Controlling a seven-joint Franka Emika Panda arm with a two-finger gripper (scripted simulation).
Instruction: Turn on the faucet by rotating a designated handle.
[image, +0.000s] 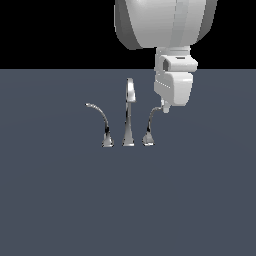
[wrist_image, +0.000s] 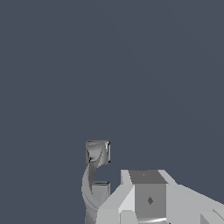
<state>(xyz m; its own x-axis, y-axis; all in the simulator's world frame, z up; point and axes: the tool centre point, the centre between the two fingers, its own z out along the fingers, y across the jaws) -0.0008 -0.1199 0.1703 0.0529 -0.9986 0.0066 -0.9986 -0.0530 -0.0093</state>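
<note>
The faucet is a small chrome three-piece set on the grey floor, with a tall upright spout (image: 129, 112) in the middle. The handle (image: 151, 125) stands at the exterior view's right of the spout, and its thin lever arcs up and rightward from a cone base. My gripper (image: 165, 107) hangs right at that lever's tip, touching or nearly touching it. In the wrist view the handle (wrist_image: 96, 154) curves up beside my gripper (wrist_image: 148, 197). The fingers show there as one closed block with nothing between them.
A mirror-image lever (image: 99, 119) arcs leftward at the exterior view's left of the spout. The arm's large white links (image: 160, 22) hang above the handle. A flat grey floor (image: 60, 200) runs all around the set.
</note>
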